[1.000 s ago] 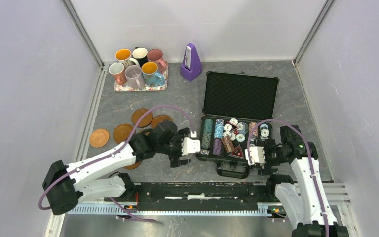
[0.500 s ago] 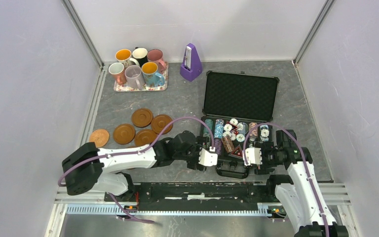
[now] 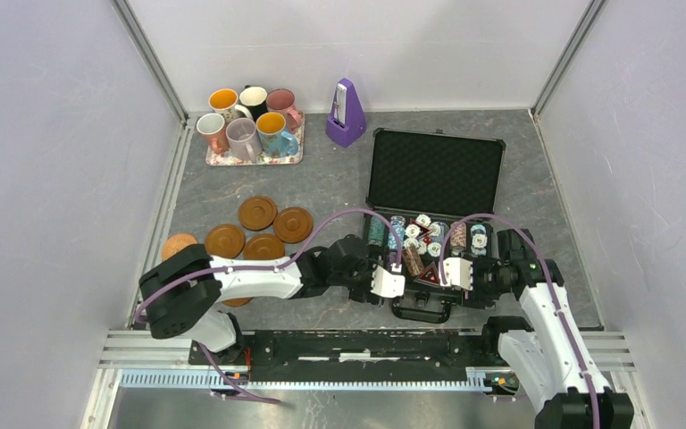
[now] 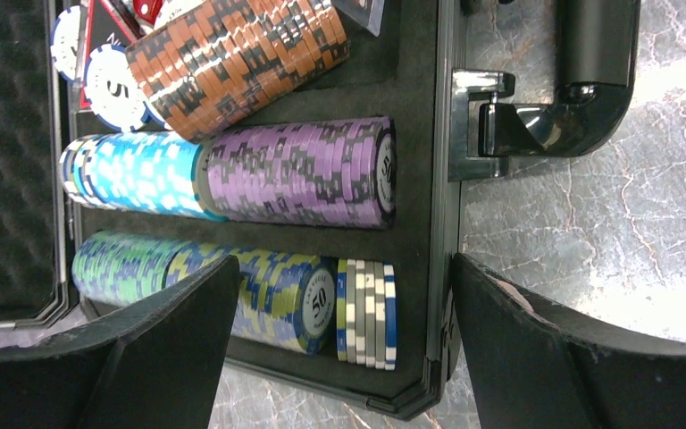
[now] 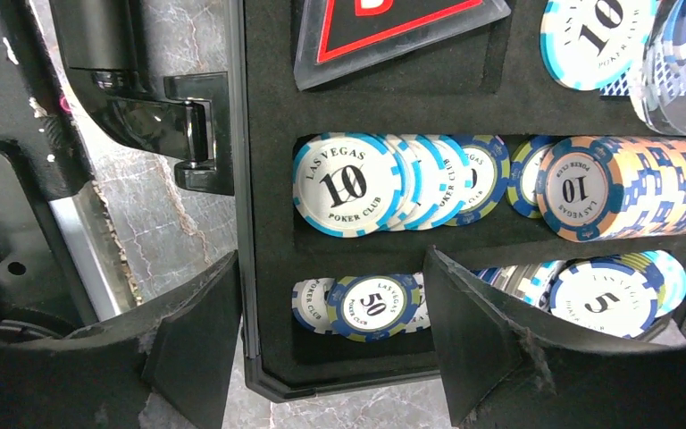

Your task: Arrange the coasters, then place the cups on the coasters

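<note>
Several reddish-brown coasters lie loose at the left of the table; the left arm covers part of one. The cups stand bunched on a flowered tray at the back left. Neither gripper is near them. My left gripper is open and astride the front wall of the open poker chip case, one finger over the chips and one outside. My right gripper is open and straddles the same front wall at the other side of the handle.
A purple metronome stands at the back, between the tray and the case's raised lid. Rows of coloured poker chips fill the case. Grey walls close in the table on three sides.
The left arm has swung right, away from the coasters, to the case's front edge. The right gripper has moved down slightly at that edge and its jaws have narrowed.
</note>
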Available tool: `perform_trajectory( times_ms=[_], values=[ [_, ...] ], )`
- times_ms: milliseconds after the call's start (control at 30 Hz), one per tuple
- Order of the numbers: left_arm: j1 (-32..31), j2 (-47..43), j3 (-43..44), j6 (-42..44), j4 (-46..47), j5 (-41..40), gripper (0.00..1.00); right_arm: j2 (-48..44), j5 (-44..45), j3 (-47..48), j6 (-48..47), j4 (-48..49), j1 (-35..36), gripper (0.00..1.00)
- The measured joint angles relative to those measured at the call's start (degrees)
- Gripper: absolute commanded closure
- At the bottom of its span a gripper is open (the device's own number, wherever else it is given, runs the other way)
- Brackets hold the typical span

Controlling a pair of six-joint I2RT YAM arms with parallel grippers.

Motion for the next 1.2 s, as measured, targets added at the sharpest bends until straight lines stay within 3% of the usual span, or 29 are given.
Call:
perform_trajectory(
  times_ms=[433, 1200],
  values=[
    [7.2, 9.0, 9.0, -0.1, 0.0, 4.7, 0.27, 14.2, 5.7, 4.6, 4.6, 14.1, -0.1, 0.54],
    [19.0, 29.6, 34.0, 1.2, -0.4, 6.3, 0.31, 42.8, 9.8, 22.1, 9.6, 34.3, -2.6, 0.58]
  ],
)
